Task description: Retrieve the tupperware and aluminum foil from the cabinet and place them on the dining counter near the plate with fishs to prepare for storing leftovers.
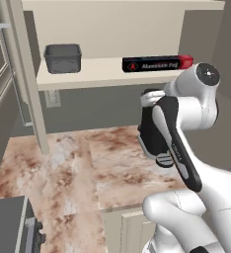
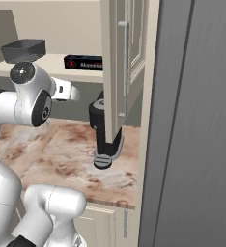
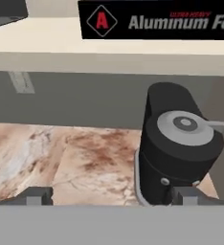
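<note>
Left base view: one tub (image 1: 63, 58) at ten o'clock on the cabinet (image 1: 112, 29) shelf, one foil box (image 1: 157, 63) at one o'clock; both look light and stiff.

Right base view: the open door (image 2: 122, 62) hides the box's end.

Hand view: my fingers (image 3: 111, 196) are spread, empty; I'd pinch the box across its narrow width.

**Counter clutter beneath the shelf**

A black coffee machine (image 3: 178, 148) with a round grey disc on top stands at the right of the hand view, on a brown-and-white marbled countertop (image 1: 63, 168). A pale wall outlet (image 1: 53, 98) sits on the grey wall at upper left of the left base view. A dark appliance corner (image 1: 11, 225) fills that view's lower left.
</note>
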